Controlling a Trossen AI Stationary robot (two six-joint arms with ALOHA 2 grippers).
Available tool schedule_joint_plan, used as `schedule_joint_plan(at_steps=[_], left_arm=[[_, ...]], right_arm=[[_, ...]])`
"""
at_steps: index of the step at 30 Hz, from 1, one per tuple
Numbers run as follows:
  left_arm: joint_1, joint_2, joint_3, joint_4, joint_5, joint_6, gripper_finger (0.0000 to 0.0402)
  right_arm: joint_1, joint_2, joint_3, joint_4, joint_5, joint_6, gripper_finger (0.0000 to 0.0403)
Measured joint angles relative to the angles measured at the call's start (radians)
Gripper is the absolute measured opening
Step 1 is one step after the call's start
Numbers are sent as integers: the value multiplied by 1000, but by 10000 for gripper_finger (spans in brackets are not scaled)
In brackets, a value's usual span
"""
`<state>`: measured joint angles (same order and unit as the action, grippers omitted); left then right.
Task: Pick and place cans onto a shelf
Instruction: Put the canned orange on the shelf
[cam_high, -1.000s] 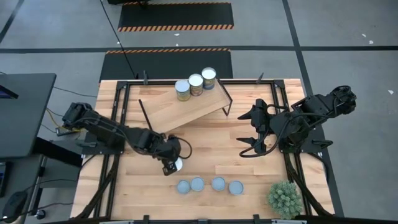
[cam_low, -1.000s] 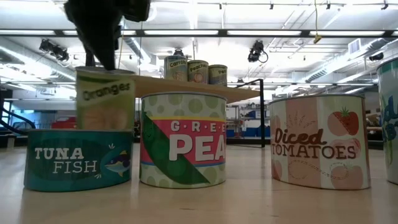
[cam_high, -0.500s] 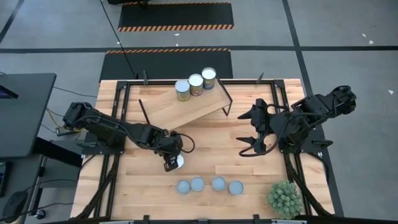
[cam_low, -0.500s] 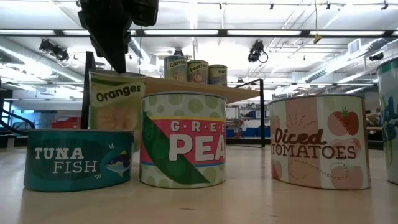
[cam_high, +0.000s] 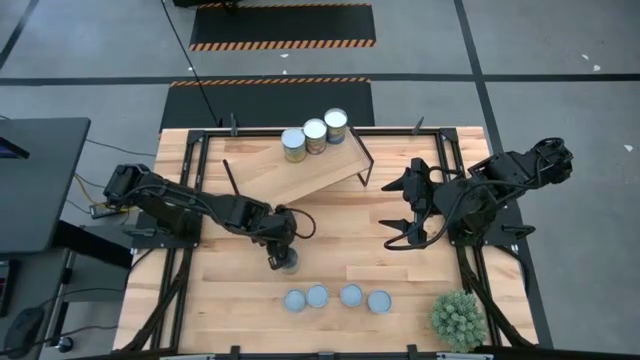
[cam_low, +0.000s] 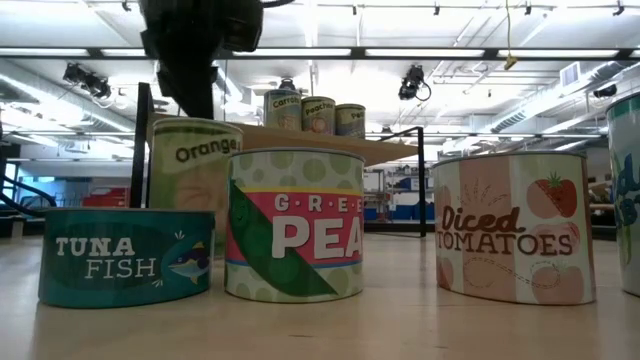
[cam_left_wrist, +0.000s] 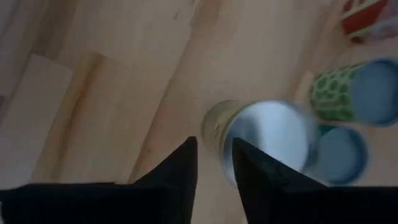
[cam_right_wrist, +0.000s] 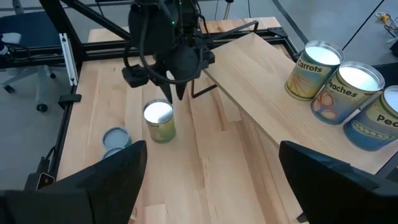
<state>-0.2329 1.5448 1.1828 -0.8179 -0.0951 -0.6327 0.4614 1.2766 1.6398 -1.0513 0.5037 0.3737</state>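
Seen from above, my left gripper is right over the oranges can (fingers only a little apart, not holding it), near the shelf. Low down, the can stands behind the tuna can. My right gripper waits, open wide

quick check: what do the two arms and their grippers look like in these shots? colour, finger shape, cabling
Both arms are black, jointed links mounted at the table's side edges. The left gripper has two narrow dark fingers tapering to pointed tips. The right gripper has two broad black fingers, curved like claws from above. A thin black cable loops beside the left wrist. No markings legible.
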Motion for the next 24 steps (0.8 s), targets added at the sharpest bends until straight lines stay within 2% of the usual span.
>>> schedule_joint_plan(at_steps=[5, 9, 15, 24], left_arm=[[-4, -2, 30, 10, 62, -45, 173], [-19, -2, 29, 12, 100, -76, 258], [-50, -2, 29, 44, 100, -115, 383], [-86, 59, 29, 95, 83, -84, 396]], right_arm=[[0, 0, 0, 2, 0, -2, 373], [0, 0, 0, 3, 0, -6, 373], [0, 0, 0, 3, 0, -10, 373], [0, 0, 0, 4, 0, -10, 373]])
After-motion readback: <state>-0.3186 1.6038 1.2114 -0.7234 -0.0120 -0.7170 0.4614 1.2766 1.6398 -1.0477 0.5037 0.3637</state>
